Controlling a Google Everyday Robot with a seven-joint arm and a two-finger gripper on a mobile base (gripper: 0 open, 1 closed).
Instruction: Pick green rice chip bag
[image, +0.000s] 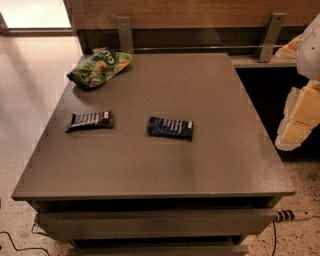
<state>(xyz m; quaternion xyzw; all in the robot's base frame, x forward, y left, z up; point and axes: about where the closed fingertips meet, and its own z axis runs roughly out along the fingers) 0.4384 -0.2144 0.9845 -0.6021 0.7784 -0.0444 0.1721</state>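
1. Grey table (215, 155) fills most of the view; matte top, two drawer fronts (150, 223) at its near side; pale speckled floor (30, 80) to the left; wood panel (200, 11) along the far wall, with two grey metal brackets (123, 33) rising behind the far edge of the table.
2. Green bag (98, 67): lies at the far-left corner of the top; puffy, crinkled, white lettering and pale round chip pictures on its face; its far end is close to the left bracket; nothing touches it.
3. Black bar (90, 120): flat on the top, left side, nearer than the bag and well apart from it; white print along its length.
4. Blue packet (170, 128): flat, near the middle of the top, right of the bar with a clear gap between them.
5. Gripper (299, 122): at the right edge of the view, beyond the right side of the table, off the top; white and pale yellow parts hang downward against the dark space there; well apart from the bag, with the whole width of the top between them; holds nothing that can be seen; whether the claw is wide or narrow, cannot tell.
6. White cable with a striped plug (286, 216) by the near-right corner; thin black cable (15, 245) on the floor at near left.
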